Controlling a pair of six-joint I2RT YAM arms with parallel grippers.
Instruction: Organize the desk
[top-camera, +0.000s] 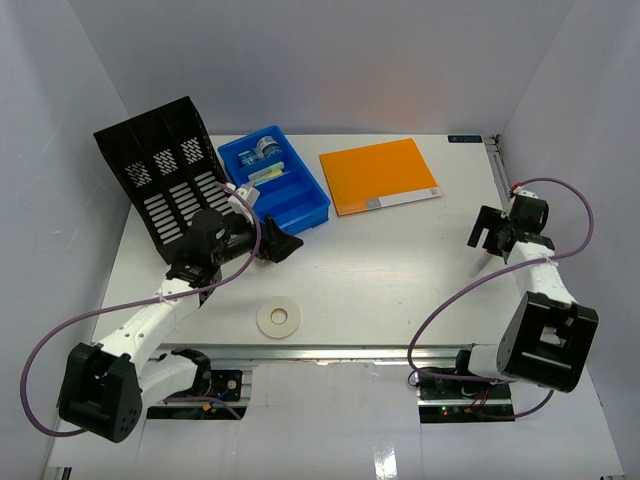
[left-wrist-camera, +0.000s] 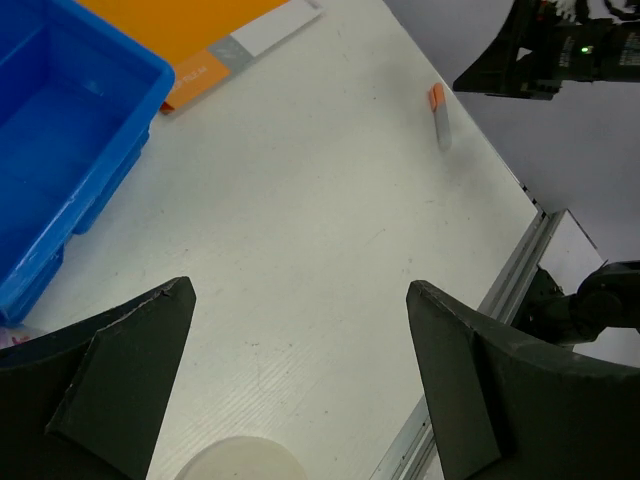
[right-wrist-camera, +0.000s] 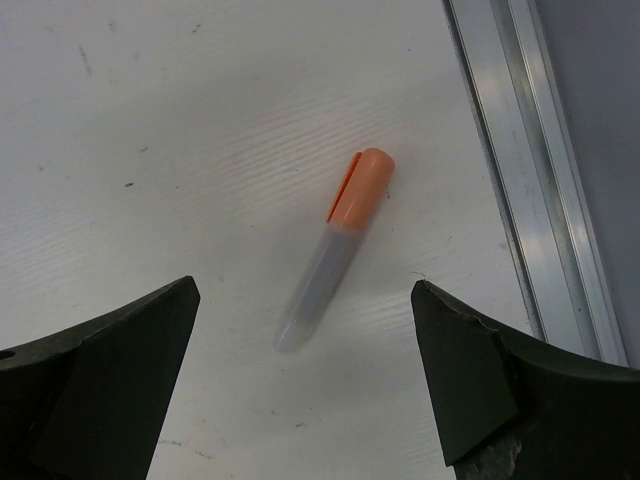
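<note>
Orange-capped pen (right-wrist-camera: 335, 250), loose on white bench (right-wrist-camera: 200, 120) directly beneath wide-open, empty right gripper (top-camera: 487, 238); left gripper (left-wrist-camera: 300, 290) equally wide, empty; hazard: uneven finger contact may roll pen towards rail (right-wrist-camera: 510, 150) beside gripper.

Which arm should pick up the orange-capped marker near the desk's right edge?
Right. The right end effector hangs open directly over the marker; the left end effector is far off beside the blue tray.

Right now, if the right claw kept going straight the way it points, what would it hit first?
Most likely the orange-capped marker, lying on the desk between the fingers of the open right gripper. Depth is hard to judge, so its fingertips might reach the desk beside it first.
</note>
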